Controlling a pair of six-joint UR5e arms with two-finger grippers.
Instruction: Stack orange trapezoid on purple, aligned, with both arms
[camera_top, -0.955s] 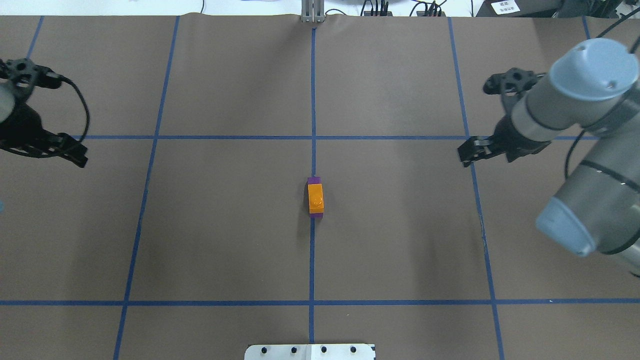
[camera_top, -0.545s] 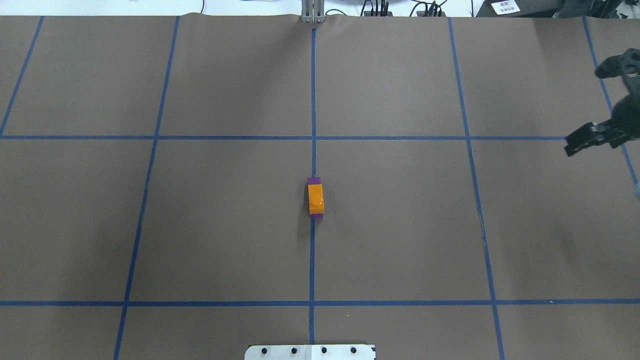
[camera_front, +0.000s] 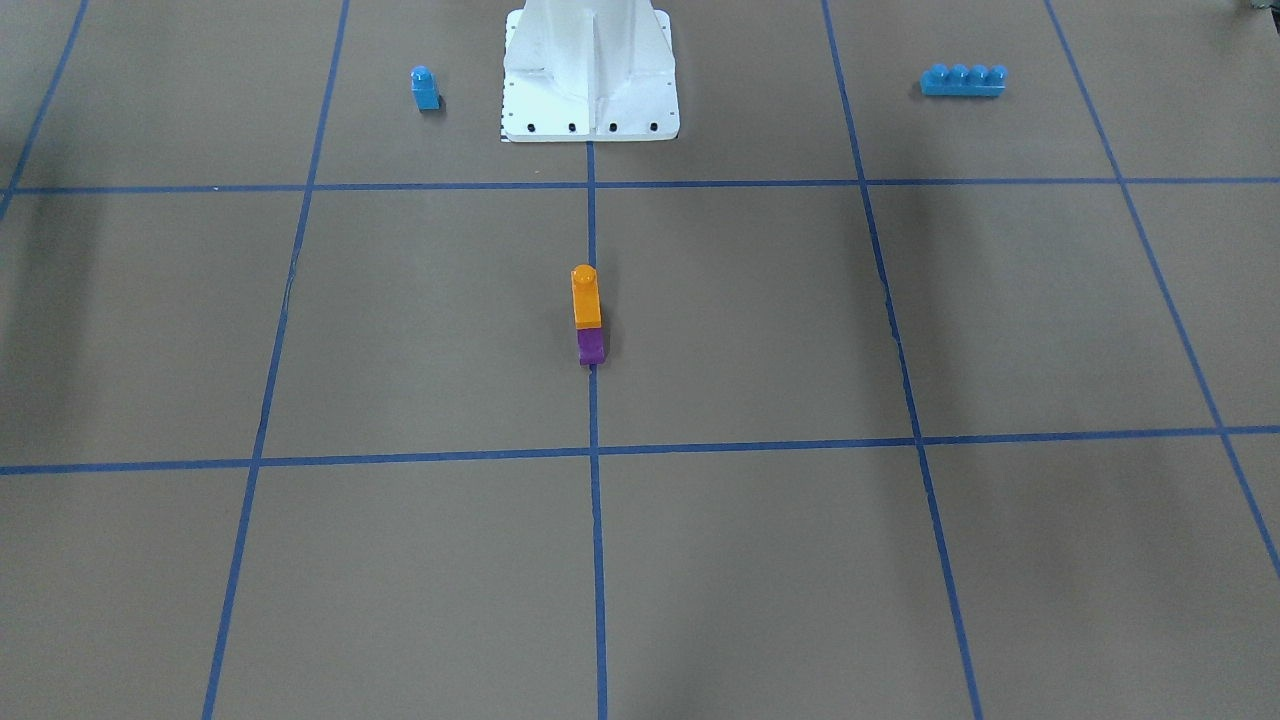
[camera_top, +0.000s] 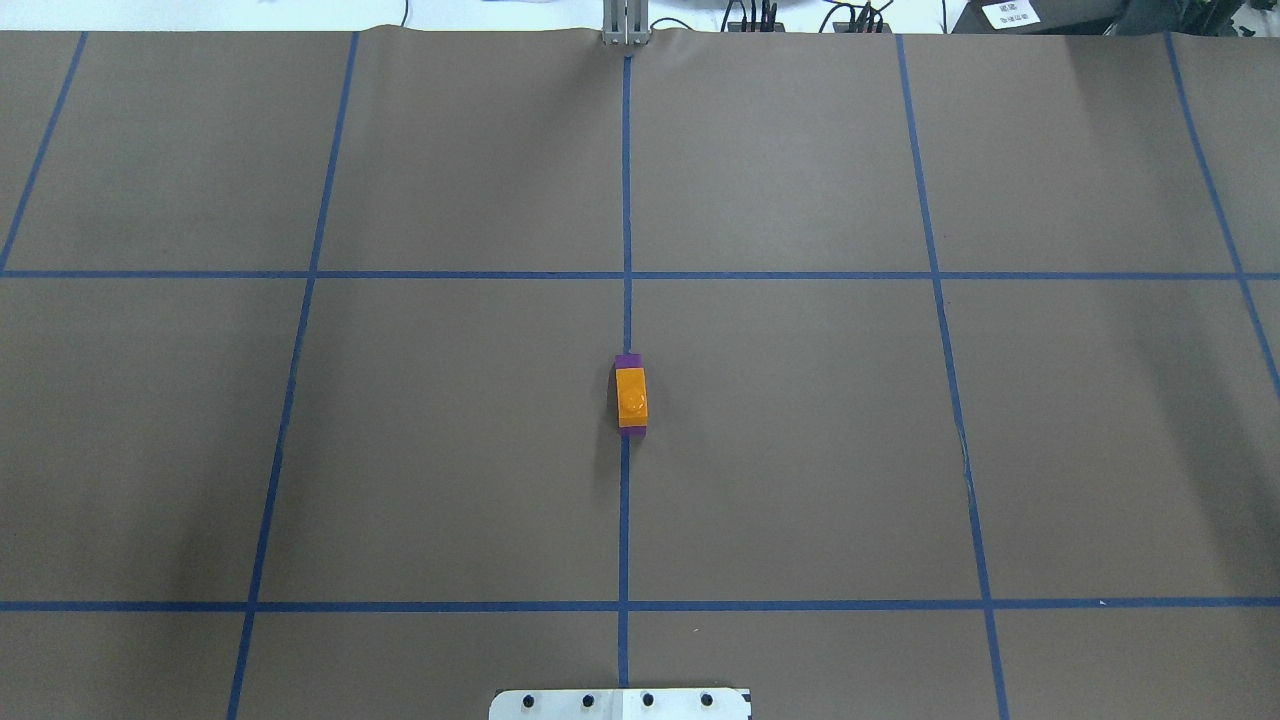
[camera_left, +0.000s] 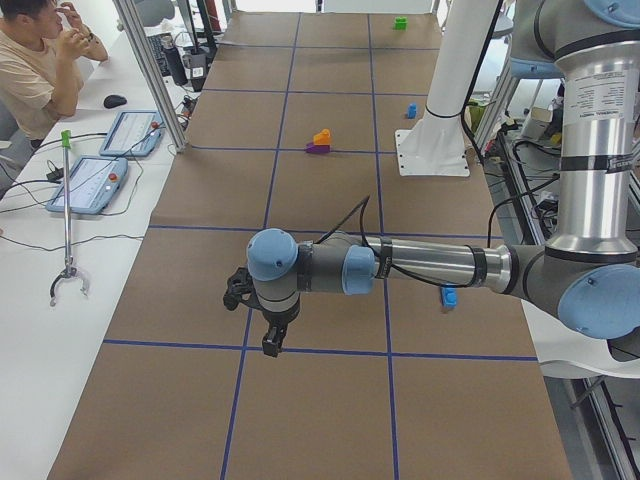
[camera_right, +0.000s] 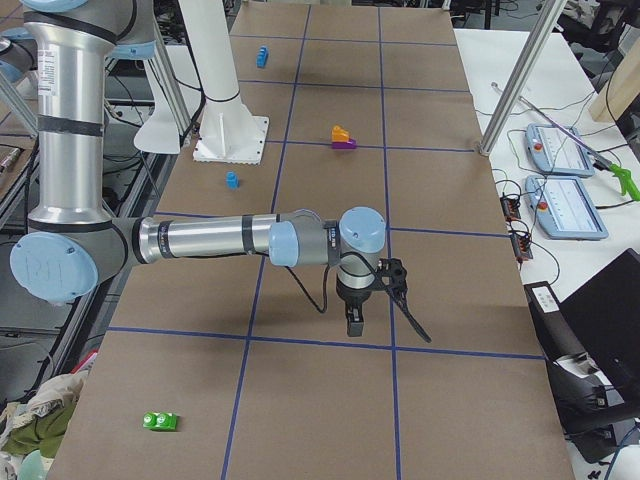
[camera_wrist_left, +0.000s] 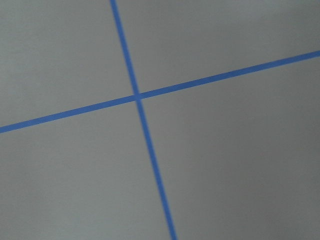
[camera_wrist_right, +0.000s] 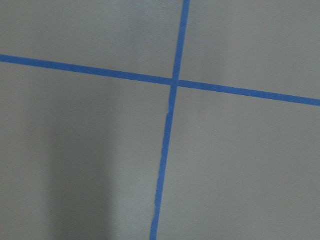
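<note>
The orange trapezoid (camera_top: 631, 396) sits stacked on the purple block (camera_top: 628, 361) at the centre of the desk (camera_top: 800, 450), well apart from both arms. The left arm (camera_left: 430, 265) lies level across its end of the desk with the left gripper (camera_left: 270, 345) pointing down. The right arm (camera_right: 200, 238) and right gripper (camera_right: 354, 325) are posed likewise at the opposite end. How far either gripper is open cannot be told; neither touches a block.

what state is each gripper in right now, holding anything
Left gripper: cannot tell whether open or shut, it shows only in a side view; holding nothing.
Right gripper: cannot tell either, same reason; holding nothing.
</note>
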